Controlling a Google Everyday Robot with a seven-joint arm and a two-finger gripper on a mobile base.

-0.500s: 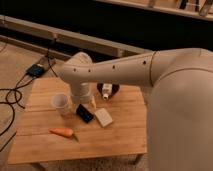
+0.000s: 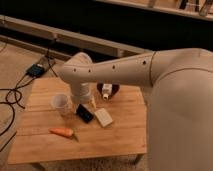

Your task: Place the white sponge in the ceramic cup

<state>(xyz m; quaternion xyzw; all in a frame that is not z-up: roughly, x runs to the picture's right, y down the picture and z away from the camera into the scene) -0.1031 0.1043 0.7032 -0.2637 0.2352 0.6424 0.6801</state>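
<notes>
While end effector (image 2: 89, 103) hovers wide over table (image 2: 120, 136) | white sponge (image 2: 104, 117) lies just beside

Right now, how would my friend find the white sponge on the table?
Find the wooden table. Near its middle the gripper hangs between the ceramic cup and a black phone. The white sponge lies flat just right of that phone, the only pale, flat block there.

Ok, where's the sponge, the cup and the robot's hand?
Sponge (image 2: 103, 117), camera view, middle of its top.
Cup (image 2: 60, 106), camera view, its front wall.
Hand (image 2: 89, 103), camera view, its tip, between cup and sponge.
</notes>
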